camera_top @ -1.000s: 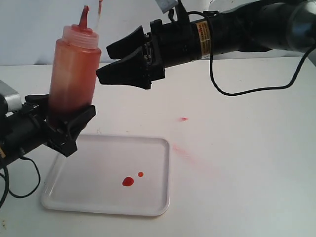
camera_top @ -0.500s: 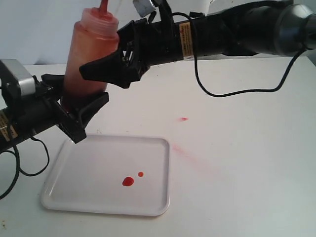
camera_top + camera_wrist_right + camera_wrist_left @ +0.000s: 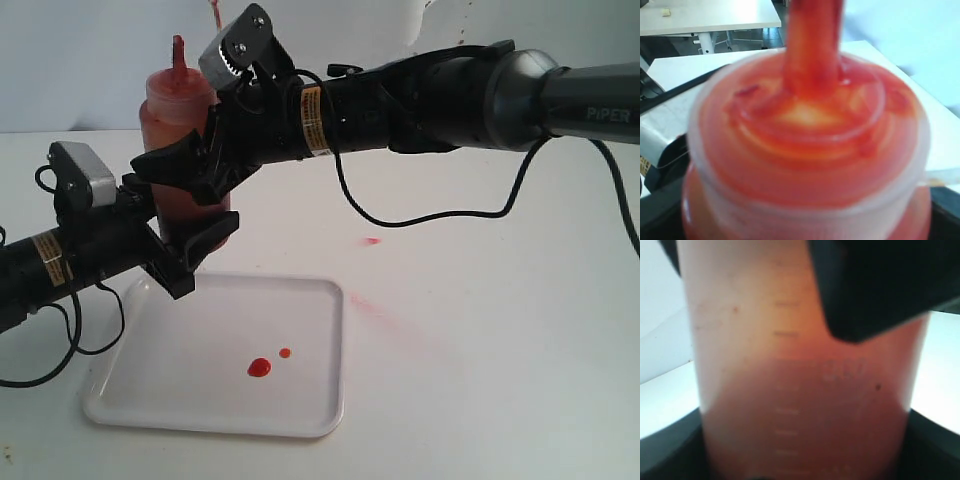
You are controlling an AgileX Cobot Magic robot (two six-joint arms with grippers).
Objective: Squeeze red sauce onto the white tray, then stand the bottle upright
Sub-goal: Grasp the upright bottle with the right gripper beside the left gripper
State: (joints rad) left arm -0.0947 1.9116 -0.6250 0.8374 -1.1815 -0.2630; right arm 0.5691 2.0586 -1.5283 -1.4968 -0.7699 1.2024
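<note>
- Holding the bottle (image 3: pixel 170 115) upright, the left gripper (image 3: pixel 197 255) is clamped on its lower body, off the table (image 3: pixel 480 350) and above the far left corner of the white tray (image 3: pixel 200 330).
- The left wrist view shows the bottle (image 3: pixel 790 390) filling the frame, with the dark red sauce (image 3: pixel 805 435) settled in its lower half.
- Half a second ago the right gripper (image 3: pixel 180 180) hung spread wide in front of the bottle's upper part. It has since rolled so that its wrist camera sits on top, and has dropped to the bottle's middle.
- Its fingers (image 3: pixel 875 285) now straddle the body, one crossing in front. Whether they press on the plastic or merely flank it cannot be told.
- Over the last second the bottle has sunk lower and drifted toward the right arm.
- Seen from the right wrist, the red-stained nozzle (image 3: pixel 812 45) points straight up at the camera.
- Two round drops of red sauce (image 3: pixel 259 368) lie on the tray where they lay a second ago.
- A pink smear (image 3: pixel 372 241) on the table beyond the tray is likewise unchanged.
</note>
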